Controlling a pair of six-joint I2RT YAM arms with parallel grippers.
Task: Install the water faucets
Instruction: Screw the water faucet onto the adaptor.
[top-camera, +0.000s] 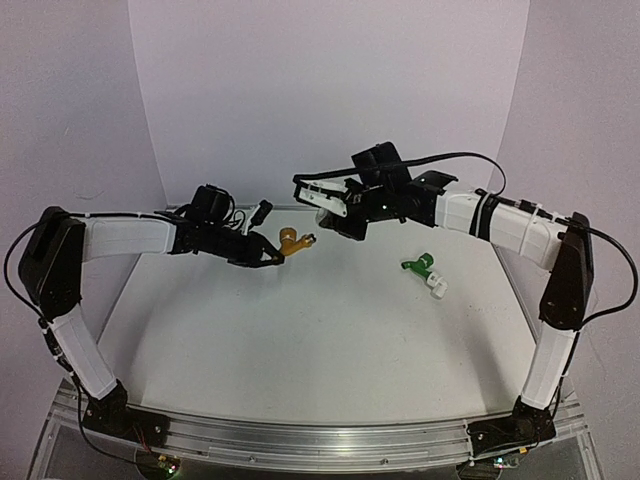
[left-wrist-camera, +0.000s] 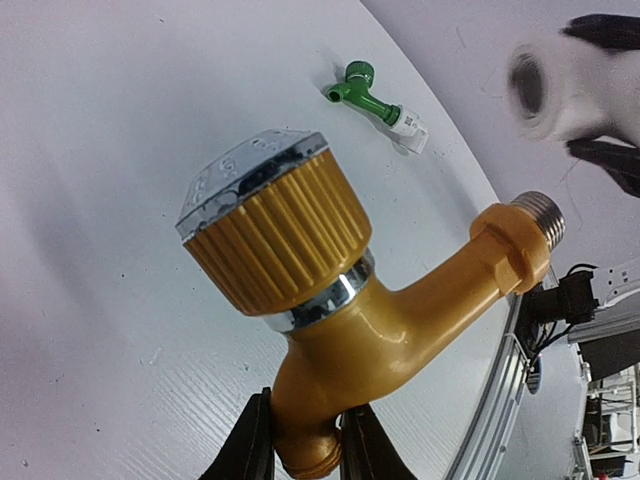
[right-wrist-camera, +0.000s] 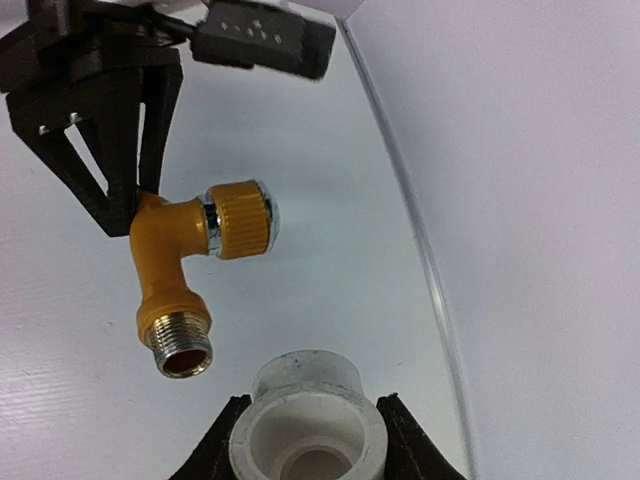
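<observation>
My left pincer (left-wrist-camera: 305, 445), clamped on the spout of the orange-yellow faucet (left-wrist-camera: 380, 330), holds it above the table (top-camera: 300, 350) near its far edge. The thread points rightwards at the white fitting (right-wrist-camera: 305, 415) gripped by my right pincer (right-wrist-camera: 308, 445), just apart. The green faucet (top-camera: 420, 264) lies right of centre.

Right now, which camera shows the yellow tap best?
The left wrist view: the yellow tap fills the picture, its knob and threaded end sharp. The right wrist view shows it nearly whole but smaller. The top view shows only a tiny yellow shape.
</observation>
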